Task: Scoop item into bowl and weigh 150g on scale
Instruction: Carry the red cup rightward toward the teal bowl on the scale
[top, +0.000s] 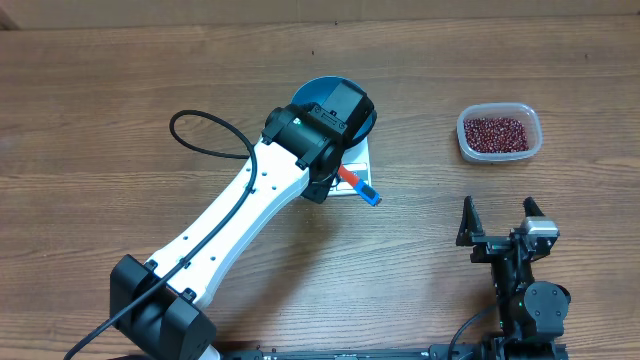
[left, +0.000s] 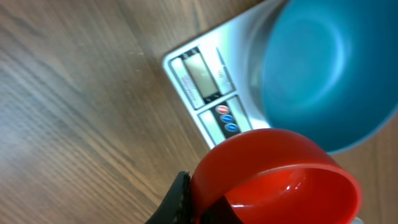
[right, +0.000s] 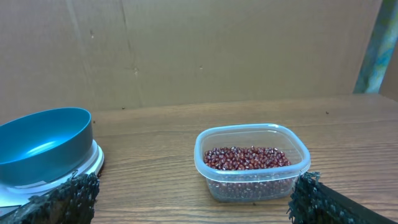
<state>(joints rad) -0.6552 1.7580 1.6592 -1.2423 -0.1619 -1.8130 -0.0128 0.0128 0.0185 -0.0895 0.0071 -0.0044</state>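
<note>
Closest to the left wrist lens, a red scoop (left: 280, 183) is seen, its cup glossy and apparently empty. It is pinched at the handle by the left gripper (left: 186, 205), whose jaws are pressed tight on it. The cup is held over the front edge of the scale (left: 205, 93). From overhead the blue-tipped handle is seen jutting out past the scale's front right corner.

Right of the scale and nearer the robot, the right gripper (top: 498, 225) is parked with its fingers spread wide and nothing between them.

On the scale's front strip a grey display and small buttons are seen, but no reading can be made out. On the scale's platform the bowl (left: 329, 68) is seated. Its blue inside is bare and no beans are seen in it.

Farther off, well to the right of the scale, a clear tub (right: 252, 163) is placed, and the beans (right: 247, 157) are heaped in it.

Nothing is judged to have been weighed out yet, and the step in hand is taken to be the fetching of a scoopful. For the next move, the scoop would have to be carried rightward from the scale to the tub, tipped mouth-down into the heap and drawn through it. It would then have to be levelled so that nothing is spilled on the way back.
</note>
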